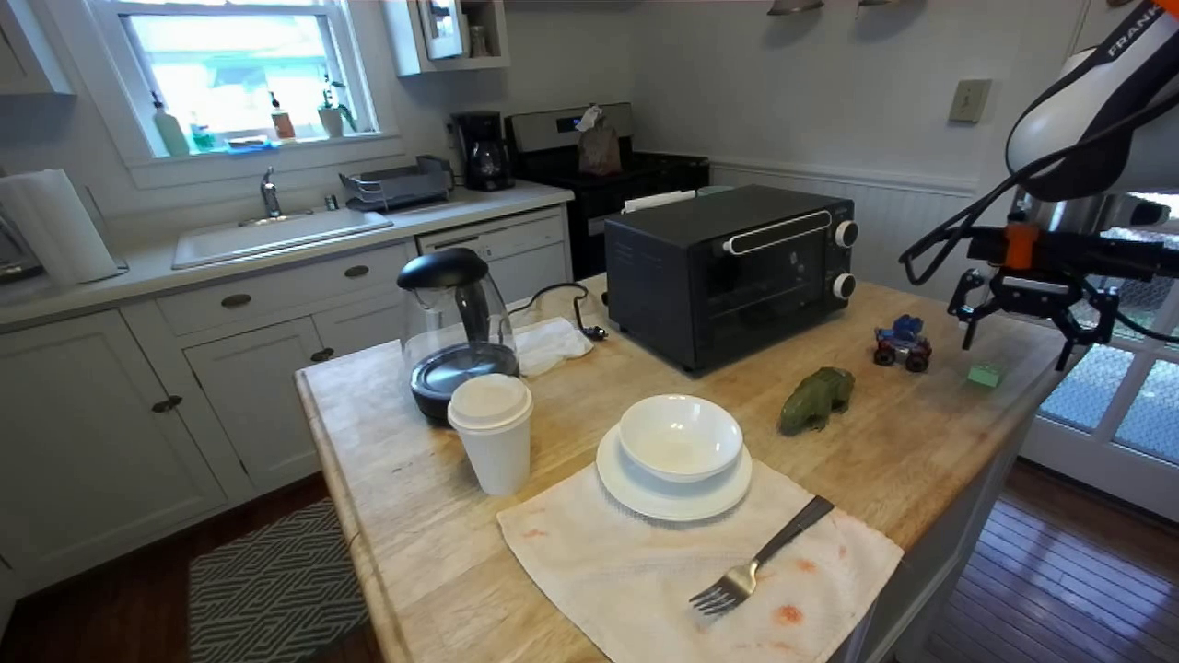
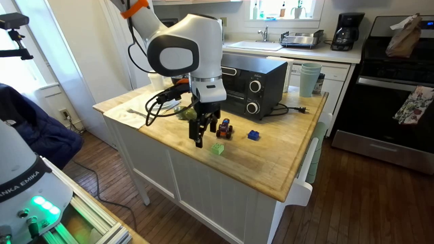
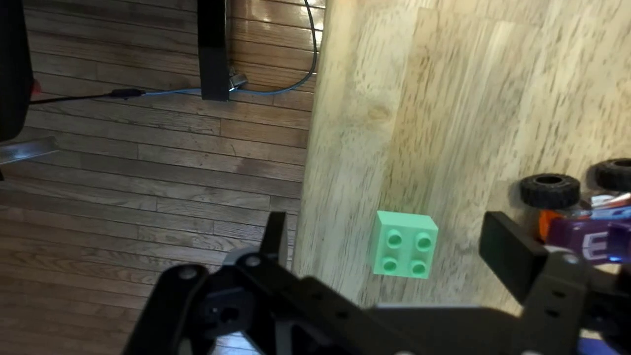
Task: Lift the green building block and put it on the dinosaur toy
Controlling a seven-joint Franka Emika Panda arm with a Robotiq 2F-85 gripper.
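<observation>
The green building block is light green with studs on top and sits near the table's edge. It also shows in an exterior view and in the wrist view. My gripper is open and empty above the block; its fingertips are apart from it. In the wrist view the block lies between the two spread fingers, touching neither. The dinosaur toy, a dark green figure, stands on the table between the white plate and the toy truck. In an exterior view it is partly hidden by cables.
A toy truck stands close to the gripper, right beside one finger in the wrist view. A blue block lies beyond it. A black toaster oven, a plate with a bowl, a fork and a kettle share the table.
</observation>
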